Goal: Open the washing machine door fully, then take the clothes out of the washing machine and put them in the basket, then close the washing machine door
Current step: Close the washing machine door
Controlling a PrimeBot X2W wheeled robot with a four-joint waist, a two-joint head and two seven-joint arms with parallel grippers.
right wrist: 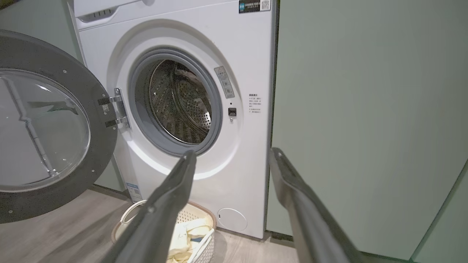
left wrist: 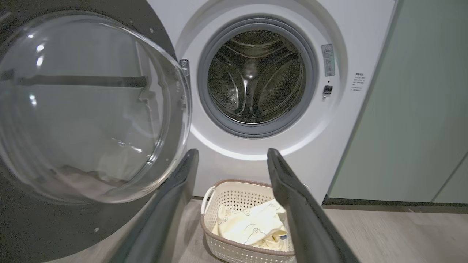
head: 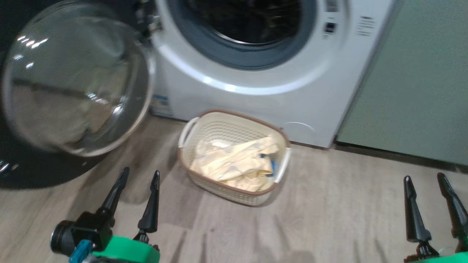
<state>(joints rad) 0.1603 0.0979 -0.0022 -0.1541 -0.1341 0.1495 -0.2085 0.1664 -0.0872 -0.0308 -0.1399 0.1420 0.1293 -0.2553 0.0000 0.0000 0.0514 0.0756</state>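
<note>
The washing machine (head: 278, 98) (left wrist: 340, 131) (right wrist: 241, 54) stands with its door (head: 73, 84) (left wrist: 87, 109) (right wrist: 44, 128) swung wide open to the left, its steel drum (left wrist: 256, 76) (right wrist: 179, 102) bare inside. On the floor in front sits the cream basket (head: 204, 124) (left wrist: 234, 193) (right wrist: 128, 219) holding pale-yellow clothes (head: 234, 160) (left wrist: 252, 223) (right wrist: 186, 233). My left gripper (head: 140, 177) (left wrist: 232, 155) is open and empty, low left of the basket. My right gripper (head: 424, 179) (right wrist: 230, 155) is open and empty too, far right of the basket.
Sage-green cabinet fronts (head: 413, 84) (left wrist: 413, 109) (right wrist: 365, 120) stand right of the washer. The wood-look floor (head: 329, 212) stretches between the basket and my right gripper. The open door hangs over the floor at the left.
</note>
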